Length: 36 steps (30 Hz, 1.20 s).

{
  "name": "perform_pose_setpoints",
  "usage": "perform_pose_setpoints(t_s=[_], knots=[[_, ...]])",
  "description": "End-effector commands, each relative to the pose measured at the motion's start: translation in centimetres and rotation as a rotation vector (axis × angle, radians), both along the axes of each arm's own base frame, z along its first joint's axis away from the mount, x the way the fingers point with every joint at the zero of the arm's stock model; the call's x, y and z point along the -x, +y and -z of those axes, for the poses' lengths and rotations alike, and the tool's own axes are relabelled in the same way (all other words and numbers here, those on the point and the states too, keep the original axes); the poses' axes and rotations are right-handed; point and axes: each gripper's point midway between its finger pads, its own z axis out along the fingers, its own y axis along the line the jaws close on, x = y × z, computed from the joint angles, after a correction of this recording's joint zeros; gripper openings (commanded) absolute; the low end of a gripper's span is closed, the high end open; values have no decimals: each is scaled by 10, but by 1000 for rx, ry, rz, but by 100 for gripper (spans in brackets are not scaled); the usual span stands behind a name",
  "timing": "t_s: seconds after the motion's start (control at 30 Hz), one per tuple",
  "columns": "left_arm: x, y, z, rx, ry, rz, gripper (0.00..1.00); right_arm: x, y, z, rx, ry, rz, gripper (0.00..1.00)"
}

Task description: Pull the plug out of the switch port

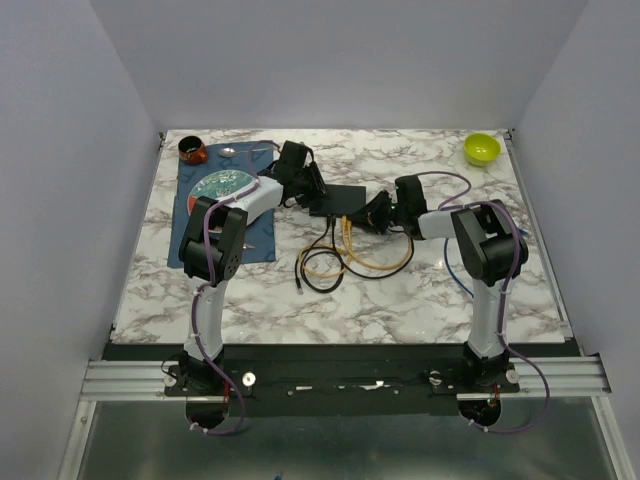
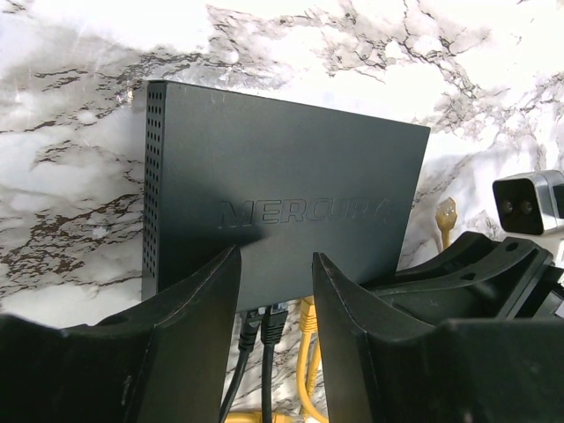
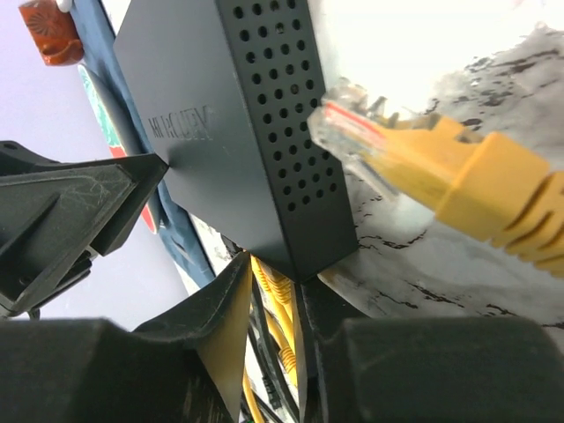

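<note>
1. On the marble table (image 1: 400, 290), a blue mat (image 1: 255, 245) lies at my left. The switch (image 1: 335, 198) sits mid-table between my 2 arms, off the mat.
2. The switch lies flat, black, with its ports on the edge facing me and vent holes down its short sides.
3. My left gripper (image 2: 276, 260) has its fingers well apart and holds nothing. The tips sit over the port edge, and 1 tip touches the switch's top.
4. My right gripper (image 3: 275, 278) is at the switch's near right corner. The gap between its fingers is narrow and yellow cable shows through it. I cannot tell whether anything is clamped.
5. 2 black plugs (image 2: 263, 324) and 2 yellow plugs (image 2: 306, 315) meet the port edge.
6. A loose yellow plug (image 3: 388, 150) lies on the marble beside the right vented side, out of any port.
</note>
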Motion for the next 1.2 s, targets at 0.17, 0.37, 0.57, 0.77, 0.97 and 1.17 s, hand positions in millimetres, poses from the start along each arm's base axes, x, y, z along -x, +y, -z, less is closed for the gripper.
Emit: perform_pose_setpoints(t_s=[0.17,0.37,0.57,0.77,0.97,1.17], knots=[[7,-1,-8,11,0,20,52,-7,3,-3,-103,-8,31,32],[9,-1,-6,9,4,20,52,-8,4,-6,-171,14,69,32],[11,0,-4,9,6,21,51,-12,4,-17,-226,-16,100,35],[11,-1,-5,13,7,21,51,-14,3,-17,-232,-9,119,36],[12,-1,-4,14,8,20,51,-16,0,-15,-233,0,148,32],[13,0,-3,15,12,20,51,-18,1,-16,-231,-1,148,24]])
